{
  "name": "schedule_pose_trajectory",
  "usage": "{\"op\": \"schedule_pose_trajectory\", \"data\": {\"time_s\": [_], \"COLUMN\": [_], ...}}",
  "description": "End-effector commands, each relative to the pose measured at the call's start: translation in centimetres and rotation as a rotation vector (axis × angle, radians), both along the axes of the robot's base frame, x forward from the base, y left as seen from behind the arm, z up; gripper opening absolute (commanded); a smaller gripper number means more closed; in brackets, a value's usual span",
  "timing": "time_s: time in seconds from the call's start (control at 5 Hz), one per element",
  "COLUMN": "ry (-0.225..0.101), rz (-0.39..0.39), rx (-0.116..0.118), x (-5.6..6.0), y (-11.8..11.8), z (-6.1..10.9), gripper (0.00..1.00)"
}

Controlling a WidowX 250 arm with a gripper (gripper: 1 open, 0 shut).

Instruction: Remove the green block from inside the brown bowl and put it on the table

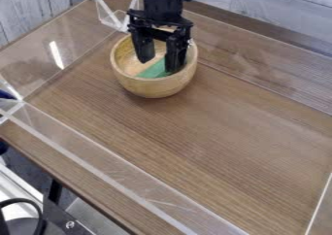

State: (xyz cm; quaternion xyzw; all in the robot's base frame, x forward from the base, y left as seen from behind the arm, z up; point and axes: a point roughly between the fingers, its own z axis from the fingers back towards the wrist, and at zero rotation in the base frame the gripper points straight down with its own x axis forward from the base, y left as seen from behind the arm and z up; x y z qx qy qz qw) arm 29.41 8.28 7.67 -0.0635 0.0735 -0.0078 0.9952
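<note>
Two black fingers [140, 45] of the end effector [158, 56] point down into the brown bowl [154, 76], spread wide apart, with nothing gripped between them. One finger hangs over the left part of the bowl's inside and the other reaches toward its right rim. Beneath and between them the green block [158, 70] lies on the floor of the bowl, slanting from the lower left up toward the right finger; whether that finger touches the block cannot be told. The black arm rises from the end effector out of the top edge of the view. The bowl sits on the counter [195, 142] near its far edge, closer to the far left corner. Low clear acrylic walls [78, 171] run along the counter's edges.
</note>
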Motion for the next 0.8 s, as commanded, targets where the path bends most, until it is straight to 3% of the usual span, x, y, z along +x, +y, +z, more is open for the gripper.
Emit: {"op": "schedule_pose_trajectory", "data": {"time_s": [0.0,0.4,0.6], "ry": [-0.082,-0.126,-0.139], "rz": [-0.023,0.035,0.000], "rx": [0.006,0.075,0.080], "x": [0.7,1.7,3.1], "y": [0.6,1.0,1.1], "z": [1.1,-0.9,-0.8], "gripper": [1.00,1.00,1.00]}}
